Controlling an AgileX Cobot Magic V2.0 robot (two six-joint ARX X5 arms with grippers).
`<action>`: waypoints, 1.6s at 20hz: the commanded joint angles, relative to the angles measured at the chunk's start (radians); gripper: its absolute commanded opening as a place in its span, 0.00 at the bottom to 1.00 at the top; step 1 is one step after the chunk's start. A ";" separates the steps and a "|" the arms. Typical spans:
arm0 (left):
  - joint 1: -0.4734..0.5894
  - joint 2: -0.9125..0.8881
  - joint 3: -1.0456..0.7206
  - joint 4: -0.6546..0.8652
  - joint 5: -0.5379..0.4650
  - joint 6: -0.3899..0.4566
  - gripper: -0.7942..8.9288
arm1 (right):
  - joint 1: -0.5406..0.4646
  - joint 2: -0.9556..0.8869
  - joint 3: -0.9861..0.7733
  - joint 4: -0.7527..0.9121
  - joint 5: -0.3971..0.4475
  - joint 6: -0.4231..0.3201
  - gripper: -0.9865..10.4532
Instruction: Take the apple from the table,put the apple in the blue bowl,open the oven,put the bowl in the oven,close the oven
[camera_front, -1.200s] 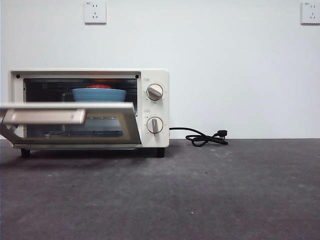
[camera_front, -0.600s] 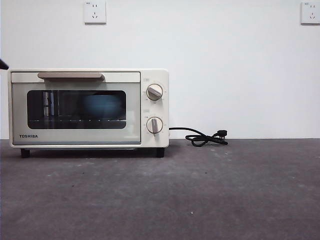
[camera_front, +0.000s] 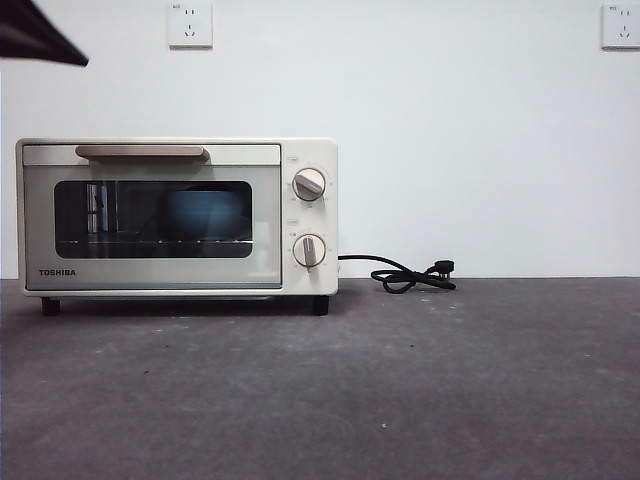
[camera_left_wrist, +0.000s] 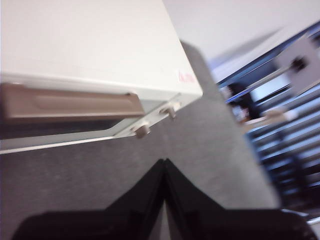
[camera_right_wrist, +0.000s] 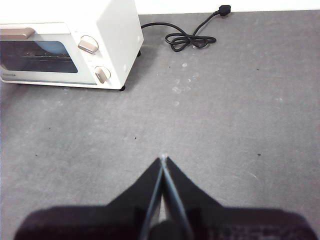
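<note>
Grey, faintly speckled table (camera_front: 420, 390) fills the near ground of the front view, bare in front of the oven (camera_front: 177, 216). That oven is a cream-white box standing at the left toward the back of the table, close to the white wall, on short dark feet. Its dark glass door is closed flush, the beige bar handle (camera_front: 140, 152) lying level along the top edge, and the name TOSHIBA sits low on the door frame. Two round knobs (camera_front: 309, 184) are stacked on the panel at its right side. Behind the glass a sky-blue shape shows, the bowl (camera_front: 208, 214), resting on the rack inside; the apple cannot be made out through the dark pane. A black cord (camera_front: 405, 276) runs from the oven's right side and lies coiled on the table by the wall.

The left gripper (camera_left_wrist: 165, 167) hangs above and in front of the oven's top front edge, clear of the handle, its jaws pressed together on nothing; it is probably the dark tip at the front view's top left corner. The right gripper (camera_right_wrist: 163, 165) hovers over bare table, well apart from the oven, jaws likewise closed and empty.
</note>
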 joint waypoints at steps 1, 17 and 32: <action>-0.087 -0.095 0.002 -0.062 -0.188 0.173 0.07 | 0.001 0.000 -0.008 0.003 0.006 0.010 0.09; -0.347 -0.381 0.003 -0.187 -0.477 0.404 0.08 | 0.001 0.000 -0.008 -0.039 0.007 0.010 0.09; -0.253 -0.796 -0.588 0.339 -0.666 0.559 0.08 | 0.001 0.000 -0.006 -0.322 0.007 0.009 0.09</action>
